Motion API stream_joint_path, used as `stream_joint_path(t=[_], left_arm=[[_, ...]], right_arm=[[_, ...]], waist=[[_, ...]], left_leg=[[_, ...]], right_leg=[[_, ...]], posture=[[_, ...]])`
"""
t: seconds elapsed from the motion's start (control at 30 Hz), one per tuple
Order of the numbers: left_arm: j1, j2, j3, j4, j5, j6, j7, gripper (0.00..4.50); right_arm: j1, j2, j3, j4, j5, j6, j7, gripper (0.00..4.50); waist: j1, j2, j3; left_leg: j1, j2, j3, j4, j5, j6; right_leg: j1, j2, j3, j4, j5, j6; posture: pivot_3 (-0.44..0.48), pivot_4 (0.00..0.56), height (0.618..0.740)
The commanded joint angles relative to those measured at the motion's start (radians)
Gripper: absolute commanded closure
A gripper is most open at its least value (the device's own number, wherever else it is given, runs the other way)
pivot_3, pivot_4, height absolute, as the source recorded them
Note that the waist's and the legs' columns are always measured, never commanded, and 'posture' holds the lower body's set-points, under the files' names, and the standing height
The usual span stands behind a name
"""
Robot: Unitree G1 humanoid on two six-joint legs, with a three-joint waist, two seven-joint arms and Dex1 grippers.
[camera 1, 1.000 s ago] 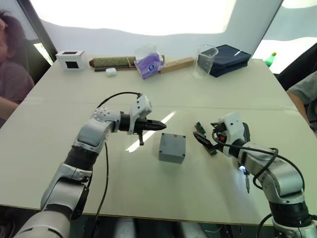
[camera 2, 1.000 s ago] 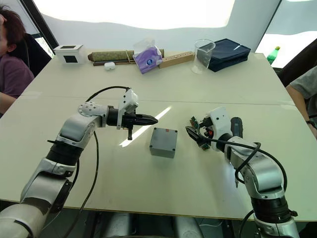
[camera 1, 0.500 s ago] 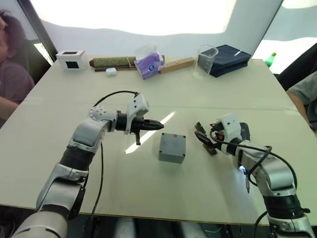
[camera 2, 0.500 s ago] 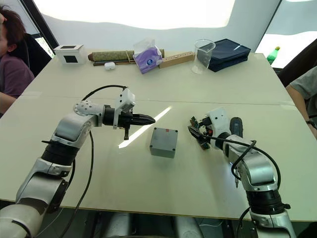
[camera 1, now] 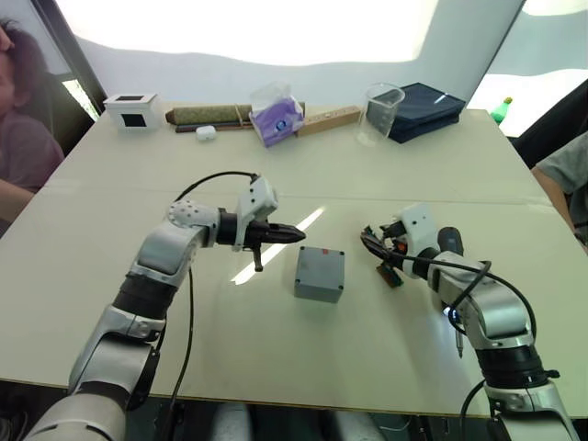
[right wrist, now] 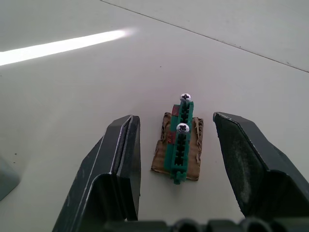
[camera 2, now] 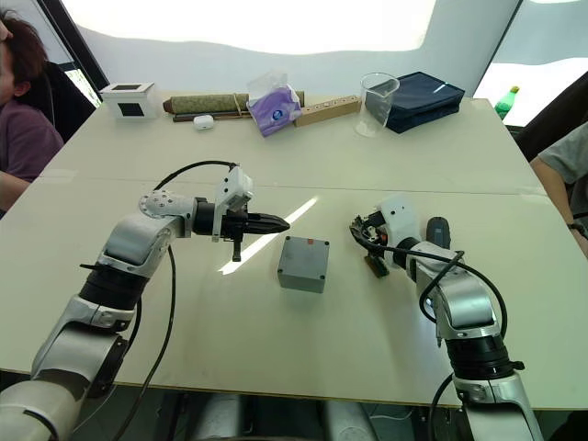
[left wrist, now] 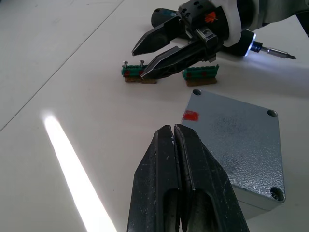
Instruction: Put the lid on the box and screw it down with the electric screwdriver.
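Two grippers are over the table, one on each side of the box. Your left gripper points at the box from its left, just short of it, with both black fingers pressed flat together and nothing between them. The box sits near mid-table with the lid already on top; the left wrist view shows screw holes at the lid's corners and a red mark on its far side.

Your right gripper hangs to the right of the box, jaws about half open and empty. Its wrist view shows a green holder on a scrap of cardboard in the gap between the fingers, with two screws standing upright in it. A second green holder lies just beside the first.

The screwdriver lies on the table under the right forearm, light on, bit pointing away from the box. Neither gripper touches it.

A white cube, tissue pack, clear cup and dark blue case line the far edge.
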Motion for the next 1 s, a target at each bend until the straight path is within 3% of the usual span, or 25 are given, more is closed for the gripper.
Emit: stream_joint_path(t=[0.03,0.1,0.67,0.8,1.0], left_arm=[[-0.002,0.007,0.008,-0.027,-0.001,-0.015,0.002,4.5],[0.003,0.007,0.007,-0.033,-0.002,-0.014,0.001,4.5],[0.0,-0.008,0.0,-0.023,-0.002,-0.023,0.0,4.5],[0.006,-0.006,-0.001,-0.028,-0.003,-0.021,0.0,4.5],[0.008,-0.006,-0.001,-0.031,-0.004,-0.018,-0.001,4.5]], right_arm=[[-0.013,-0.001,-0.014,-0.016,-0.008,-0.011,0.005,2.56],[-0.007,0.002,-0.017,-0.023,-0.006,-0.006,0.002,3.33],[0.005,0.01,-0.024,-0.024,-0.009,-0.012,-0.012,3.33],[0.006,0.009,-0.022,-0.027,-0.011,-0.016,-0.014,4.44],[0.008,0.007,-0.02,-0.03,-0.018,-0.017,-0.011,4.44]], waist=[[0.0,0.0,0.0],[0.0,0.0,0.0],[0.0,0.0,0.0],[0.0,0.0,0.0],[0.0,0.0,0.0]], left_leg=[[0.0,0.0,0.0,0.0,0.0,0.0],[0.0,0.0,0.0,0.0,0.0,0.0],[0.0,0.0,0.0,0.0,0.0,0.0],[0.0,0.0,0.0,0.0,0.0,0.0],[0.0,0.0,0.0,0.0,0.0,0.0]], right_leg=[[0.0,0.0,0.0,0.0,0.0,0.0],[0.0,0.0,0.0,0.0,0.0,0.0],[0.0,0.0,0.0,0.0,0.0,0.0],[0.0,0.0,0.0,0.0,0.0,0.0],[0.0,0.0,0.0,0.0,0.0,0.0]], posture=[[0.0,0.15,0.739],[0.0,0.15,0.739],[0.0,0.15,0.739],[0.0,0.15,0.739],[0.0,0.15,0.739]])
